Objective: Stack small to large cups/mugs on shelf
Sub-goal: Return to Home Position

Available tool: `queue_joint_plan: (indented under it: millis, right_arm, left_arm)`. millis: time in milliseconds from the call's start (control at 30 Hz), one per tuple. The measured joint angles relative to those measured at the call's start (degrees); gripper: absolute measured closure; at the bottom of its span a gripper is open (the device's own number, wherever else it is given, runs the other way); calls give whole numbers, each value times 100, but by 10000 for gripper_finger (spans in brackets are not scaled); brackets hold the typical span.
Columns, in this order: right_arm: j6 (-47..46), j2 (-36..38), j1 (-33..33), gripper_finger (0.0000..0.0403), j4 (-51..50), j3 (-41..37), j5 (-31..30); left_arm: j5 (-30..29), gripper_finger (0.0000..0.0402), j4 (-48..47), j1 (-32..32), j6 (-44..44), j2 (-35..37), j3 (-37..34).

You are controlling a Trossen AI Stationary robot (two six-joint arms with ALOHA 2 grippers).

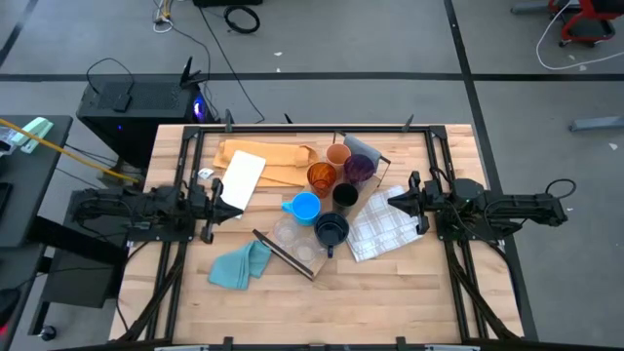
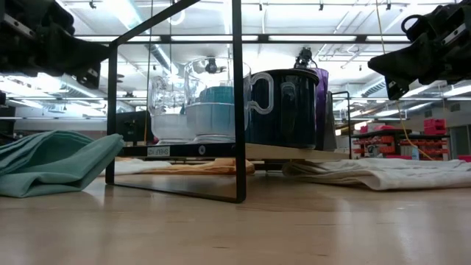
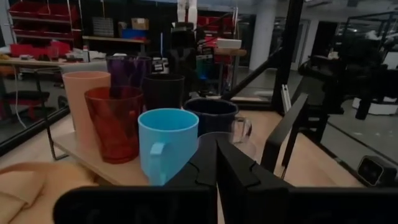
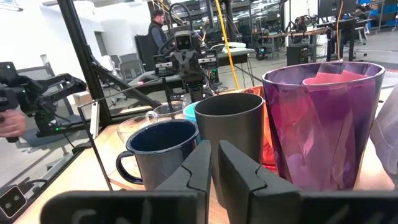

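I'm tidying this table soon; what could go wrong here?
The clear cups sit at the end of the shelf; a bump could tip them off. The blue mug, dark mug and amber cup stand tightly packed, so one nudge may topple several. The left gripper and right gripper wait at the sides.

Shelf (image 3: 87, 158): light-wood board with black end frames, lying diagonally across worktop centre, ends toward 1 and 7 o'clock. All vessels stand upright on it, two abreast.
- 1 o'clock end: tan cup (image 1: 338, 155), purple tumbler (image 1: 359, 168).
- Next: amber translucent cup (image 1: 322, 176), black cup (image 1: 345, 196).
- Next: light blue mug (image 1: 305, 207), handle toward 9 o'clock; dark mug (image 1: 331, 231), handle toward 6 o'clock.
- 7 o'clock end: clear cups (image 2: 168, 110).
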State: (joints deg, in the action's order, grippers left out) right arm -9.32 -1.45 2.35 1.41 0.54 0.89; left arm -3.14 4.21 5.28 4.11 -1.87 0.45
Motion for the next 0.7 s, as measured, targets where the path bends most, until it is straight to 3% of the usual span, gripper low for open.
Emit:
queue_joint_plan:
  millis: [433,700]
  right_arm:
    - [2,0,-1,366,1,-1,0]
    - [0,0,-1,366,1,-2,0]
  left_arm:
    - [-173,395,-16,0,8,0,-2]
    - [-173,348,20,0,19,0,-2]
